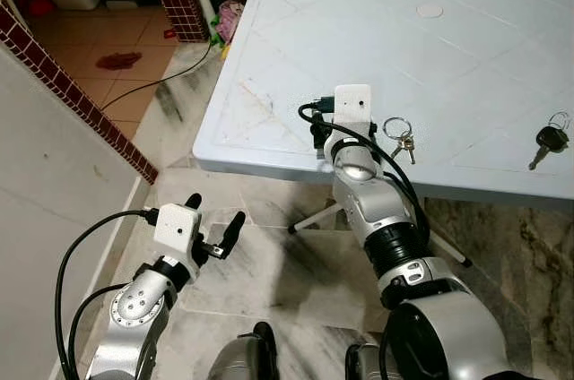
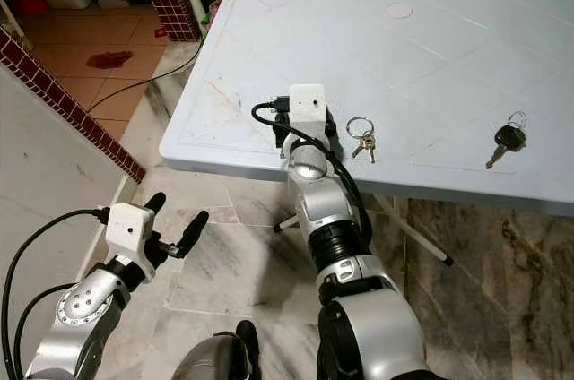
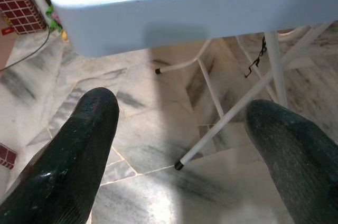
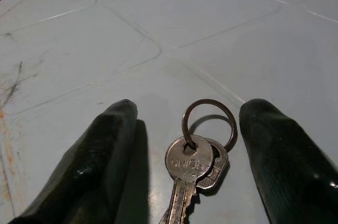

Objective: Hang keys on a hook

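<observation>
Step in hand: reach for pickup. The right tool (image 4: 185,145) hovers low over the bench (image 1: 296,66), fingers spread apart, the keys (image 4: 196,161) lying between them and not yet gripped.
Right tool state: released; nothing held. One finger (image 4: 103,155) on either side of the bunch, both clear of the metal as far as I can tell.
Left tool (image 1: 213,223): released, holding nothing; hangs idle below the bench's near-left corner, over the marble floor (image 1: 260,281).
Keys, location: flat on the bench top, close to the near edge, about midway along the visible stretch of it, just beyond the right arm's wrist.
Keys, look: two small keys on one round split ring. Top key is worn silver metal with stamped lettering on the head; second lies under it, mostly covered. Ring stands slightly off the surface and casts a shadow.
Other item: a separate black-headed key (image 1: 549,141) further right along the same edge, well apart.
Next move, judged: lower and close on the key heads or ring; thin, flat metal on smooth plastic, so a slip or skid is likely.
Hook: not found yet.
</observation>
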### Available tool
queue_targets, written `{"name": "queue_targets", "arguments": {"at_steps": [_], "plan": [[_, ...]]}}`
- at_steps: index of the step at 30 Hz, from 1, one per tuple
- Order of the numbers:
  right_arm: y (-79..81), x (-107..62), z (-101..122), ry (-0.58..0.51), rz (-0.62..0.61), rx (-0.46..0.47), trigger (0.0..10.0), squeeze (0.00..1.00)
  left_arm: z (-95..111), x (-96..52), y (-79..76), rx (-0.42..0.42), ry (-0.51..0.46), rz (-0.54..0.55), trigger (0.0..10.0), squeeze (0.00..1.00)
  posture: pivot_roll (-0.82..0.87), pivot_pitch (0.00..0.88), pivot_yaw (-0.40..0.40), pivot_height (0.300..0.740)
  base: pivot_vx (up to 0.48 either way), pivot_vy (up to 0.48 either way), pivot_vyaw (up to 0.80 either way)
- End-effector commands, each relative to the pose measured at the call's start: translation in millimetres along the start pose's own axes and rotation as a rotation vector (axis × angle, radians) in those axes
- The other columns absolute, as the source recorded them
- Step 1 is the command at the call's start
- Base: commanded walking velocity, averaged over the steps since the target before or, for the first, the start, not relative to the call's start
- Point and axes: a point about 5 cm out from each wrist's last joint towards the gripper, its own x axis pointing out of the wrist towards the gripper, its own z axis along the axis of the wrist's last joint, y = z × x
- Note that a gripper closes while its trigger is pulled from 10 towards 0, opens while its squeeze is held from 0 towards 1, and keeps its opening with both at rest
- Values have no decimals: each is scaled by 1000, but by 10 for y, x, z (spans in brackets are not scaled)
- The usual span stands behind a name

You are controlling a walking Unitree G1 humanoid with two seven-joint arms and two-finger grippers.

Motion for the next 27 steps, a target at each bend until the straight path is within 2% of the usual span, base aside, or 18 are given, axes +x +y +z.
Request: {"name": "queue_targets", "arguments": {"at_steps": [1,7,11,18,27], "plan": [[150,-41,-142,90,33,28,0,0,-21,-55,43,8,20,8,10000,0,37,251,144,740,0,0,0],[164,-48,-186,126,-42,-34,0,0,-28,-62,35,3,24,7,10000,0,35,254,142,740,0,0,0],[213,-79,-254,147,-25,-55,0,0,-29,-59,30,0,24,9,10000,0,34,254,140,740,0,0,0],[214,-103,-328,179,-28,-37,0,0,-30,-55,23,-2,26,9,10000,0,29,255,137,740,0,0,0],[214,-99,-319,174,-19,-39,0,0,-33,-42,14,-5,25,7,10000,0,28,254,134,740,0,0,0]]}}
